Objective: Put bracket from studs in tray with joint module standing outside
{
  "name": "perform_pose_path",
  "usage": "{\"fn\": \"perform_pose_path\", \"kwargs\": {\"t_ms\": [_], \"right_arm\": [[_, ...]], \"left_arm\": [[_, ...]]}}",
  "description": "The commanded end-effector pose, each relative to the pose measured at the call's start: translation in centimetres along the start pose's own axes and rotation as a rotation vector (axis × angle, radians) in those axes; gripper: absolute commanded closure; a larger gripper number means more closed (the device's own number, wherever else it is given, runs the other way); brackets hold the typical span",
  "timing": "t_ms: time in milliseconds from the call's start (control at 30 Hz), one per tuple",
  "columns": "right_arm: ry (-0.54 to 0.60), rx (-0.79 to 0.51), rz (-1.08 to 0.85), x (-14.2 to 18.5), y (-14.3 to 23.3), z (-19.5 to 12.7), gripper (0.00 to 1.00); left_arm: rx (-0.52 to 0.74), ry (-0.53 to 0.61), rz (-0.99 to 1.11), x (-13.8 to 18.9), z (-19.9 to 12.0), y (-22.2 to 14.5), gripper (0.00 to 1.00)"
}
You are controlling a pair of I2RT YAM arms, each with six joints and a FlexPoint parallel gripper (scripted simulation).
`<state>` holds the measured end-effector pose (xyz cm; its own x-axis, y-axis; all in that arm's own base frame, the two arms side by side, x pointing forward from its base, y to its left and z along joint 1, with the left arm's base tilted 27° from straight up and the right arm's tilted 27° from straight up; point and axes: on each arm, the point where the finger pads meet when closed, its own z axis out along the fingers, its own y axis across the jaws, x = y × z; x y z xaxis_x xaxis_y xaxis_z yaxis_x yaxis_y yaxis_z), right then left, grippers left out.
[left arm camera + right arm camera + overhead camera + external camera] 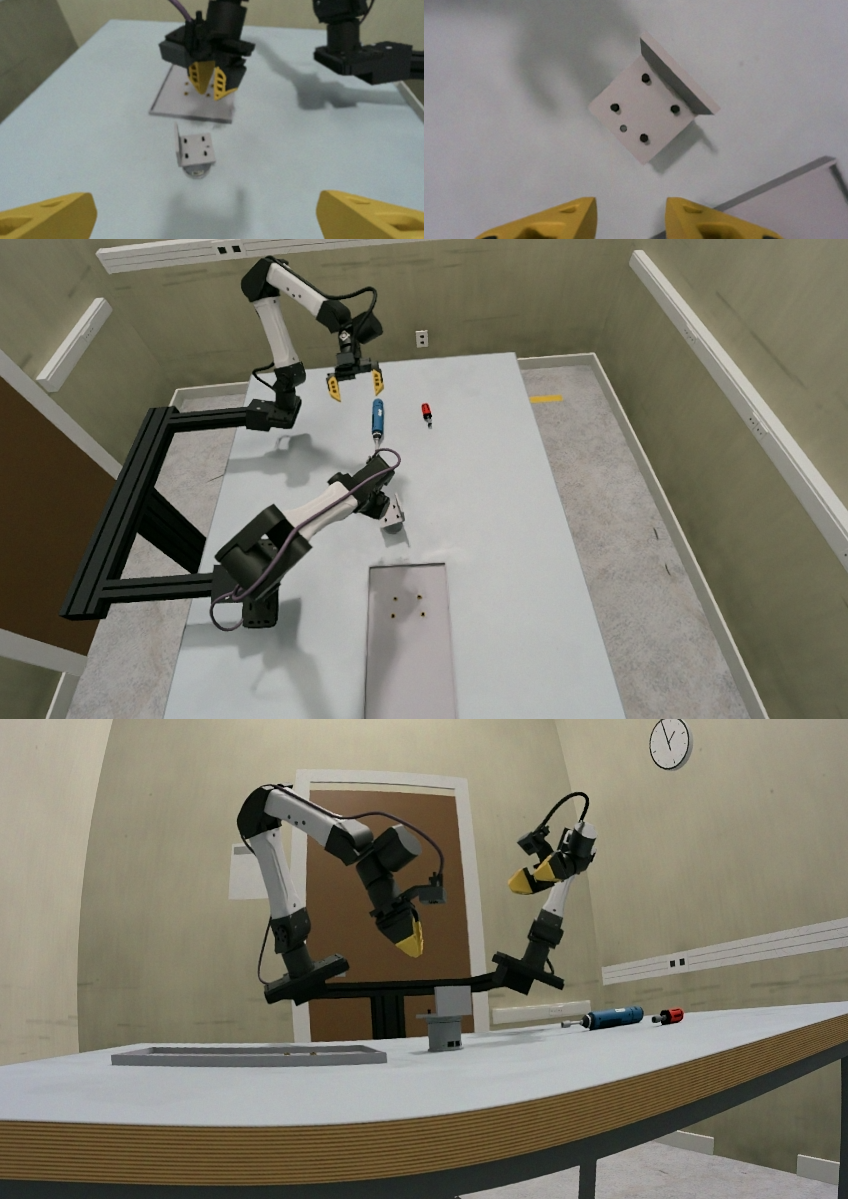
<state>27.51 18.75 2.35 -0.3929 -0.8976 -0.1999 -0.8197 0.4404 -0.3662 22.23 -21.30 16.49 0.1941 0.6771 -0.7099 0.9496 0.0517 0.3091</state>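
Note:
The grey L-shaped bracket (390, 515) (452, 1000) (195, 147) (643, 112) sits on top of the round joint module (393, 529) (444, 1034) (198, 172), with several dark studs showing in its holes. The module stands upright outside the tray (410, 667) (238, 1061) (169, 102) (802, 199). The right wrist view hides the module under the bracket. My right gripper (412, 949) (209, 97) (631, 207) is partly open and empty, above the table near the bracket. My left gripper (357, 397) (527, 884) (206, 201) is wide open and empty, high above the table's far end.
A blue screwdriver (377, 417) (614, 1017) and a small red tool (426, 411) (672, 1016) lie beyond the bracket, towards the left arm. Several small brass-coloured studs (395, 598) stand on the tray floor. In the top view the right arm covers the table beside the bracket.

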Motion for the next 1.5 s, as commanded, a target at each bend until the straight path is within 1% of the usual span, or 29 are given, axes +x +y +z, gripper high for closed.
{"fn": "perform_pose_path", "kwargs": {"t_ms": [0,233,300,433,700,800,867,1333,1367,1433,1467], "right_arm": [[-0.013,-0.015,0.197,-1.4,-0.7,-0.4,0.70],[0.023,-0.048,0.571,-1.9,-1.0,0.4,0.70],[0.023,-0.048,0.571,-1.9,-1.0,0.4,0.70],[0.056,-0.065,0.835,-2.2,-1.3,0.9,0.70],[0.118,-0.078,1.250,-2.6,-1.8,1.9,0.70],[0.144,-0.079,1.403,-2.8,-2.0,2.3,0.70],[0.144,-0.079,1.403,-2.8,-2.0,2.3,0.70],[0.294,-0.034,2.158,-3.4,-2.8,4.3,0.70],[0.303,-0.031,2.201,-3.4,-2.9,4.5,0.70],[0.303,-0.031,2.201,-3.4,-2.9,4.5,0.70],[0.310,-0.029,2.237,-3.5,-3.0,4.6,0.70]], "left_arm": [[-0.025,-0.008,0.010,-0.6,-0.2,0.5,0.00],[-0.025,-0.008,0.010,-0.6,-0.2,0.5,0.00],[-0.025,-0.008,0.010,-0.6,-0.2,0.5,0.00],[-0.019,-0.014,0.008,-0.6,-0.2,0.5,0.00],[-0.019,-0.014,0.008,-0.6,-0.2,0.5,0.00],[-0.019,-0.014,0.008,-0.6,-0.2,0.5,0.00],[-0.019,-0.014,0.008,-0.6,-0.2,0.5,0.00],[-0.019,-0.014,0.008,-0.6,-0.2,0.5,0.00],[-0.019,-0.014,0.008,-0.6,-0.2,0.5,0.00],[-0.019,-0.014,0.008,-0.6,-0.2,0.5,0.00],[-0.019,-0.014,0.008,-0.6,-0.2,0.5,0.00]]}}
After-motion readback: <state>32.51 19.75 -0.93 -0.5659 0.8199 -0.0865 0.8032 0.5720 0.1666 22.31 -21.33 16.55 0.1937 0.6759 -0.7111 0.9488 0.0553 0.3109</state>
